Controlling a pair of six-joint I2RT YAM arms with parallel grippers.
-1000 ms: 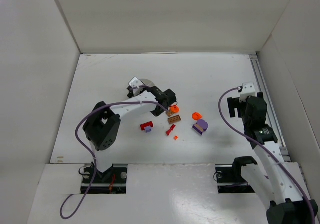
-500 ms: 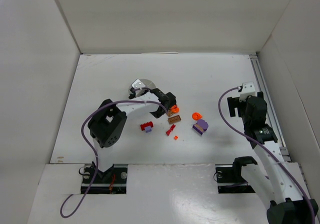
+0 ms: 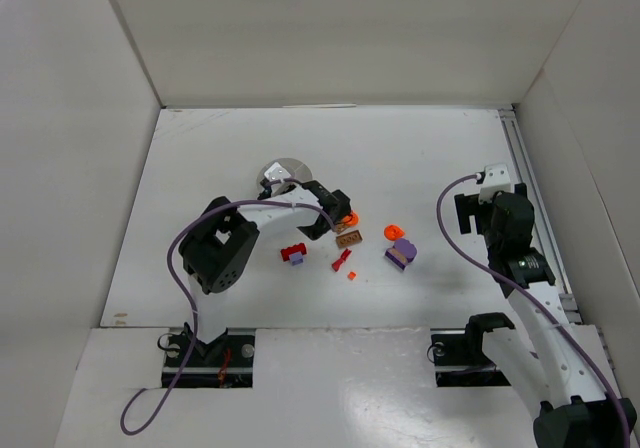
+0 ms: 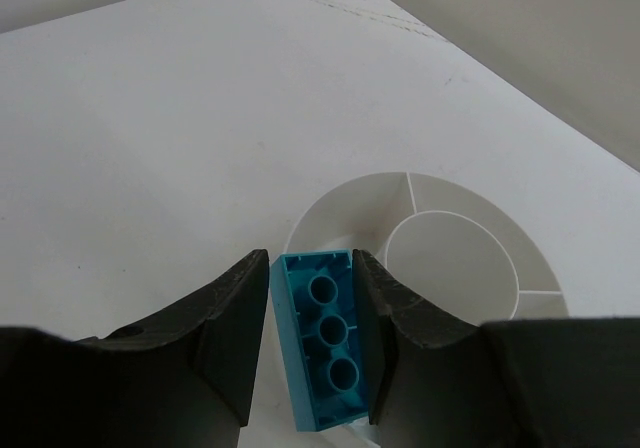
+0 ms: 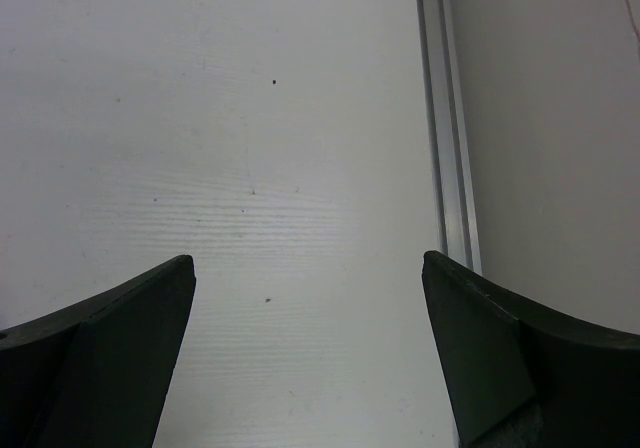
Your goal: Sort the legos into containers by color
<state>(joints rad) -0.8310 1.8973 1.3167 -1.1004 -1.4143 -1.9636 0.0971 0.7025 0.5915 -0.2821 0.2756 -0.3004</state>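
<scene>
Shifting since a second ago, the left arm [image 3: 270, 208] has uncovered more of the white divided dish [image 3: 285, 171], centre-left in the top view; loose legos [image 3: 348, 237] lie to its lower right.

Left wrist: the left claw [image 4: 310, 260] is clamped on a teal brick [image 4: 322, 353], with the dish just beyond. Best to advance over one wedge and release low.

Right wrist: the right claw [image 5: 305, 260] is spread wide and empty above the counter [image 5: 250, 148].

No writing is legible.
</scene>
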